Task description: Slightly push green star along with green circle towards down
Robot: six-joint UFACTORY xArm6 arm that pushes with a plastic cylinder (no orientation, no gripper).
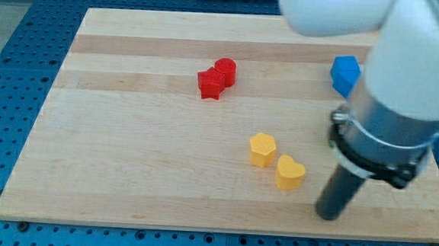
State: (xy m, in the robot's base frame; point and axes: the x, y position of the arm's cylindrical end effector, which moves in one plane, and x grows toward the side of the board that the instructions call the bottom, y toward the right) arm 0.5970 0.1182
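Only a sliver of green block shows in the camera view; the arm's bulk covers the board's right part and hides the rest. My tip (328, 216) rests near the board's bottom edge, just to the right of a yellow heart block (290, 173). A yellow hexagon-like block (262, 149) lies up and to the left of the heart, close to it. A red star (210, 83) touches a red round block (225, 70) at upper centre. A blue block (345, 74) sits at the upper right, partly beside the arm.
The wooden board (126, 155) lies on a blue perforated table (9, 64). The arm's large white and grey body (405, 88) fills the view's right side and hides that part of the board.
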